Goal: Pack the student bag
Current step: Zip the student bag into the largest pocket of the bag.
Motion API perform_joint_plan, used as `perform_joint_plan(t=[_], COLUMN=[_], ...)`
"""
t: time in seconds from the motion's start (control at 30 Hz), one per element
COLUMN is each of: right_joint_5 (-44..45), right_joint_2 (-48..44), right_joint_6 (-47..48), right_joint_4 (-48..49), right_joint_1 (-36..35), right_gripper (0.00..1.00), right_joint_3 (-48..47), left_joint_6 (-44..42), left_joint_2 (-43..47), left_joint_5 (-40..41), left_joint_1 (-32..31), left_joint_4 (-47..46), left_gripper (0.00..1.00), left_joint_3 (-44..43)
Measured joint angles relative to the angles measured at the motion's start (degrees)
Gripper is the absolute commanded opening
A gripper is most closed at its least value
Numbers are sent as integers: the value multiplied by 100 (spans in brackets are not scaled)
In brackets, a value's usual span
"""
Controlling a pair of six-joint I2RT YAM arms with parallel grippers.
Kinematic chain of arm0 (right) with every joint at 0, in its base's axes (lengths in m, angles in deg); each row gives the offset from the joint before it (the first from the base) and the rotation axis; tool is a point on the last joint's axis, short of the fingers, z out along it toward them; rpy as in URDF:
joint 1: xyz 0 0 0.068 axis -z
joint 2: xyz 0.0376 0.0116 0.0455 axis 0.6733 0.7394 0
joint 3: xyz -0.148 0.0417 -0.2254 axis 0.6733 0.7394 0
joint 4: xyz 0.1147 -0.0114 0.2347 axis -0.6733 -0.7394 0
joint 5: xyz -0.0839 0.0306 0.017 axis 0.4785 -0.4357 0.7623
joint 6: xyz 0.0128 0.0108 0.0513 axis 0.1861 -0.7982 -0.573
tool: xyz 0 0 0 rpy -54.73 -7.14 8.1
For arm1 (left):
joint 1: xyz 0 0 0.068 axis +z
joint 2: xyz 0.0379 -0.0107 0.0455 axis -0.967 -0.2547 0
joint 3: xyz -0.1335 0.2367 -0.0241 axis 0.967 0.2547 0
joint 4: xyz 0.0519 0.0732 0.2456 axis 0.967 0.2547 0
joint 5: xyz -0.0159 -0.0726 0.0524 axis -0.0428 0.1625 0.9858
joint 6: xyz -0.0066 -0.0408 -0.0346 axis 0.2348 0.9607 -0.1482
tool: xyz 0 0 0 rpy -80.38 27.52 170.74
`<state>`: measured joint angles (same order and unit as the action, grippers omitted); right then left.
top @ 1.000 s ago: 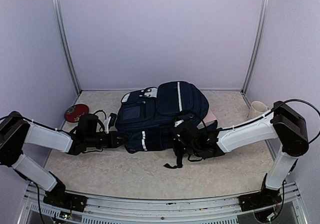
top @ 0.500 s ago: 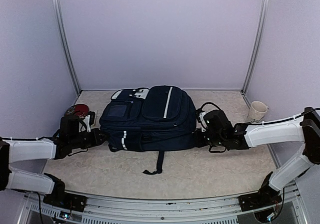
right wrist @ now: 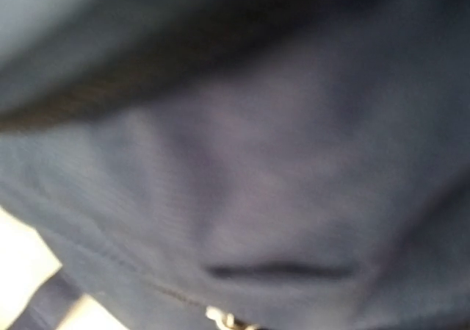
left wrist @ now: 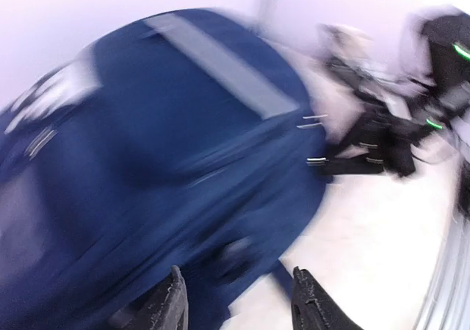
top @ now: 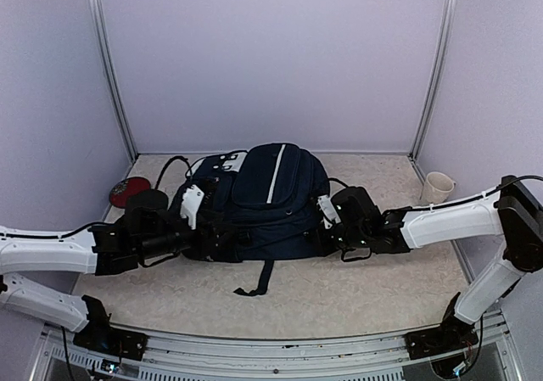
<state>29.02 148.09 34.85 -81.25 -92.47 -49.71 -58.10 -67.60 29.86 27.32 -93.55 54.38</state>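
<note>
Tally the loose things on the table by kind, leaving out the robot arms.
Backpack: 1
White cup: 1
Red round item: 1
Total: 3

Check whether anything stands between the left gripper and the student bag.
Nothing visible does. The left gripper, fingers parted, sits right at the left side of the student bag; the wrist view shows navy bag fabric directly ahead of it.

Speckled beige table (top: 373,288) — on it the student bag (top: 280,186), a red disc (top: 123,190), a white mug (top: 438,186).
</note>
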Motion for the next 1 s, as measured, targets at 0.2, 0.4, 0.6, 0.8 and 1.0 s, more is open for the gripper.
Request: perform_joint_plan(t=[0.2, 0.4, 0.6, 0.8, 1.0], right_joint_5=[-136, -271, -474, -654, -673], right_joint_2=[-79, -114, -160, -249, -273], right_joint_6=[-24, -22, -33, -50, -24], right_joint_4=[87, 13, -61, -190, -435], right_joint_1=[0, 46, 122, 273, 492], right_gripper=[0, 0, 0, 0, 0], right_joint_3=[70, 70, 66, 68, -13], left_joint_6=[-1604, -2140, -2481, -2723, -2990], left_joint_2=[-1731, -2870, -3399, -4225, -4358], left_joint_5=[546, 1526, 2479, 3626, 4454], left_joint_1=[-1648, -1744, -1735, -1814, -1834], left_joint_4=[409, 1462, 1786, 1410, 494], left_gripper=[51, 52, 62, 42, 0], left_joint_3=[-1191, -2100, -2680, -2691, -2490])
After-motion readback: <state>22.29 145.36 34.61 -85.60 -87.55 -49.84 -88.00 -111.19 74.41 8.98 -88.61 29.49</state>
